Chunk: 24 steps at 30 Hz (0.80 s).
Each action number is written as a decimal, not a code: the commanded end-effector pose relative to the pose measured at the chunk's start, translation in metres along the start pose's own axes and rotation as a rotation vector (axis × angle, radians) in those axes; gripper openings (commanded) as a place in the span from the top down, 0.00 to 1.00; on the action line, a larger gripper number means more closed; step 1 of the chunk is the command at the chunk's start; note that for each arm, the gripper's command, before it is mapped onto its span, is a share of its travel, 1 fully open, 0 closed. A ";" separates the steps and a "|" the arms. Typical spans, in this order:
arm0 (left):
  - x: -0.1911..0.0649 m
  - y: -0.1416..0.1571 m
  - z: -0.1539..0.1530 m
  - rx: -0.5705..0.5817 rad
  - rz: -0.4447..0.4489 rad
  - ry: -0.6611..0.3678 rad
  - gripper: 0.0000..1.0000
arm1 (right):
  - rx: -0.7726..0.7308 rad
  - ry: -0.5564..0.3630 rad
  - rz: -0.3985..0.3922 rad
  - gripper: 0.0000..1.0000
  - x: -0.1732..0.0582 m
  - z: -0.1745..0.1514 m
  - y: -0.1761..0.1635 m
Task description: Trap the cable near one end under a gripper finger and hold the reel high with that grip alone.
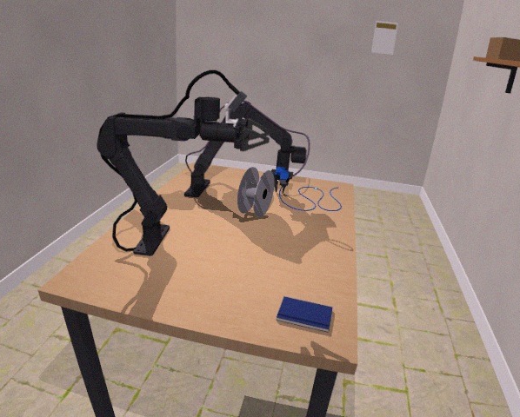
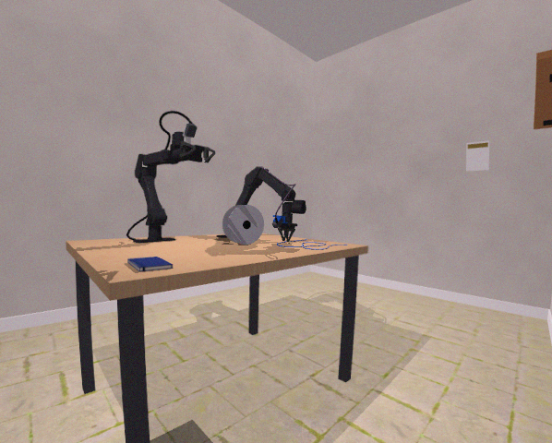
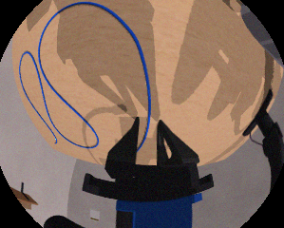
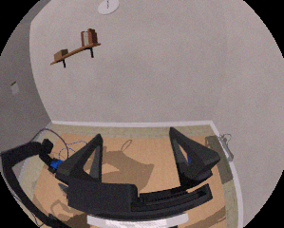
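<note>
A grey reel (image 1: 255, 193) (image 2: 243, 224) stands on its flange rims at the far middle of the wooden table (image 1: 206, 287). A thin blue cable (image 1: 302, 209) (image 2: 314, 245) (image 3: 145, 70) lies in loose loops on the table beside the reel. My left gripper (image 1: 283, 190) (image 2: 285, 238) (image 3: 148, 121) points down, just above the table, next to the reel. Its fingers stand partly open, astride the cable's near end, not clamped on it. My right gripper (image 1: 260, 136) (image 2: 210, 154) (image 4: 134, 134) is wide open and empty, held high above the table, well above the reel.
A blue book (image 1: 304, 313) (image 2: 150, 263) lies near the table's front edge, far from both arms. The cable's loops reach close to the table's far side edge. Both arm bases stand along the table's left side.
</note>
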<state>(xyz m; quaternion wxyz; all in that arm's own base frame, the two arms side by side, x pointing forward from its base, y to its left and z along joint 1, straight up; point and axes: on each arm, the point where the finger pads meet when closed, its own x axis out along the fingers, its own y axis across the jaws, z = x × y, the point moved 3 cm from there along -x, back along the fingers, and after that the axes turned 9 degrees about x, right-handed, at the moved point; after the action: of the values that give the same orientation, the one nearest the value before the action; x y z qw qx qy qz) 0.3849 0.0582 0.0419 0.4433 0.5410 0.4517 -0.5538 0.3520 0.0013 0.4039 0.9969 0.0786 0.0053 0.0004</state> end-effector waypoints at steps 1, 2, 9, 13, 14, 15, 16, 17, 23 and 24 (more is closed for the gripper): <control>-0.019 0.003 0.001 0.007 0.036 0.009 0.70 | -0.002 0.002 -0.009 0.00 0.003 -0.003 -0.002; -0.020 0.003 0.001 0.007 0.037 0.009 0.70 | -0.002 0.002 -0.009 0.00 0.003 -0.003 -0.002; -0.020 0.001 0.002 0.007 0.035 0.008 0.70 | -0.002 0.002 -0.009 0.00 0.003 -0.003 -0.002; -0.017 -0.001 0.003 0.007 0.031 0.007 0.70 | -0.002 0.002 -0.009 0.00 0.003 -0.003 -0.002; -0.016 -0.001 0.003 0.007 0.030 0.007 0.70 | -0.002 0.002 -0.009 0.00 0.003 -0.003 -0.002; -0.015 -0.002 0.003 0.007 0.029 0.007 0.70 | -0.002 0.002 -0.009 0.00 0.003 -0.003 -0.002; -0.013 -0.002 0.003 0.007 0.028 0.006 0.70 | -0.002 0.002 -0.009 0.00 0.003 -0.003 -0.002; -0.011 -0.003 0.004 0.007 0.027 0.006 0.70 | -0.002 0.002 -0.009 0.00 0.003 -0.003 -0.002; -0.008 -0.002 0.003 0.007 0.028 0.006 0.70 | -0.002 0.002 -0.009 0.00 0.003 -0.003 -0.002; -0.004 -0.004 0.004 0.007 0.019 0.003 0.70 | -0.002 0.002 -0.009 0.00 0.003 -0.003 -0.002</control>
<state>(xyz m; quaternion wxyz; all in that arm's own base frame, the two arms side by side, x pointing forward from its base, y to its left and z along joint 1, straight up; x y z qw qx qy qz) 0.3846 0.0582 0.0440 0.4451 0.5439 0.4501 -0.5509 0.3520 0.0013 0.4039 0.9969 0.0786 0.0053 0.0004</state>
